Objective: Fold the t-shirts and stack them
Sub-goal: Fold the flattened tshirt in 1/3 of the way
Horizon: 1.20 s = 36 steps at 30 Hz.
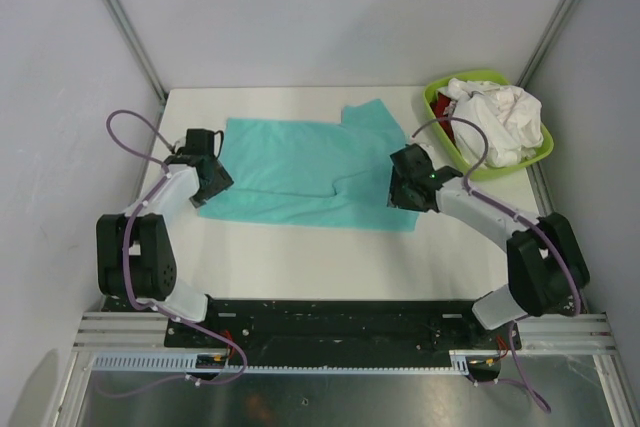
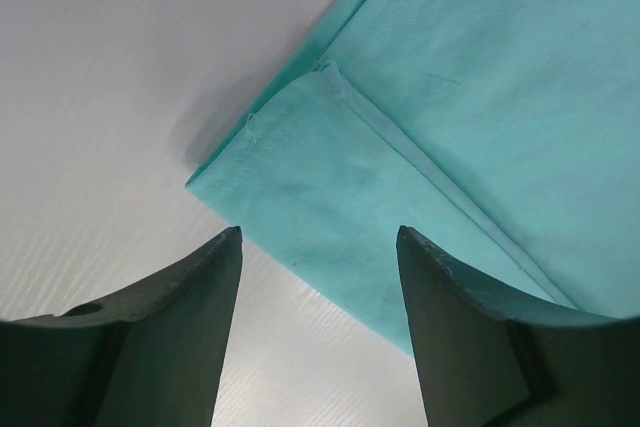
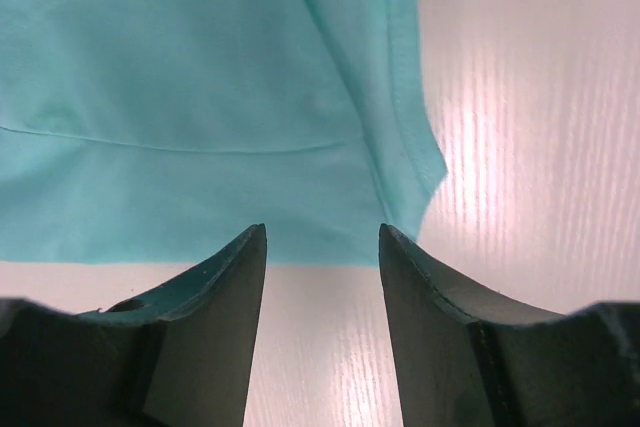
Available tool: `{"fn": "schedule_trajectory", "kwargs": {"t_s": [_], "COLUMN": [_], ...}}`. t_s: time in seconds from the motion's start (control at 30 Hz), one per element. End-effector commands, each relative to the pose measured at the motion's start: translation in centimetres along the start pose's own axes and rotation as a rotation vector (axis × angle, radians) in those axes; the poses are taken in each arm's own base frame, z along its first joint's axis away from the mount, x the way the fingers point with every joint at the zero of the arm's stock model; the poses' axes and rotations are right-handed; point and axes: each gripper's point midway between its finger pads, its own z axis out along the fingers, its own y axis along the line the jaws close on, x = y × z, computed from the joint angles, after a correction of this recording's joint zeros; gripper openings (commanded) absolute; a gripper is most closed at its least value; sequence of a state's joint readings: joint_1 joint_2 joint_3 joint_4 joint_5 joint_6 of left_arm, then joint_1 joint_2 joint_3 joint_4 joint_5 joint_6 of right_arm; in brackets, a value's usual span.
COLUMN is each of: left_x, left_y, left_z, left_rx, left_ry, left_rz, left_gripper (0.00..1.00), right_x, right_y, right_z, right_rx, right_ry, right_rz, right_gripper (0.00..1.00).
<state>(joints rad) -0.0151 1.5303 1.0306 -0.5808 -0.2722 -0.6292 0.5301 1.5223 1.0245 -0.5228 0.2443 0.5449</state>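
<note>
Teal cloth fills the middle of your white table [image 1: 300,267]: one t-shirt [image 1: 300,172] lies flat, its long axis running left to right across the top view, with a sleeve [image 1: 368,115] jutting from the far right corner and pointing toward the far edge of the table. A lime-green basin [image 1: 432,99] sits at the far right edge of the table, well apart from the shirt's body, and holds a heap of white shirts [image 1: 500,117] with a bit of red cloth [image 1: 447,107] showing at its left side. Your left pincer [image 2: 320,242] hangs over the near left corner of the t-shirt, fingers apart, the hemmed corner lying just beyond the gap. Your right pincer [image 3: 322,232] is at the near right corner, fingers apart too, with the near hem crossing just ahead of the tips. Neither one touches the cloth. Between the right arm and the basin a purple cable [image 1: 470,132] loops up and over the basin's near side.
</note>
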Motion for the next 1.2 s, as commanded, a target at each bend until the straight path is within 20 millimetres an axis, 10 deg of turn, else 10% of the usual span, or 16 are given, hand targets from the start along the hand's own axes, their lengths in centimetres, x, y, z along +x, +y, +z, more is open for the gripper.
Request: {"fn": "schedule_trajectory", "kwargs": {"t_s": [0.0,1.17], "left_x": [-0.3,1.0], "left_y": [0.3,7.1], "left_z": [-0.7,1.3], "left_rx": [0.022,-0.113], "left_ry": [-0.026,0.017], "left_rz": [-0.036,-0.180], "left_gripper": [0.68,0.54], "right_x": [0.3,6.0], "right_y": [-0.3,-4.7], "right_z": [-0.7,2.8], "right_rx": [-0.045,0.003], "right_ry": [-0.024,0.080], "right_rz": [0.067,0.138], "right_gripper": [0.52,0.33]}}
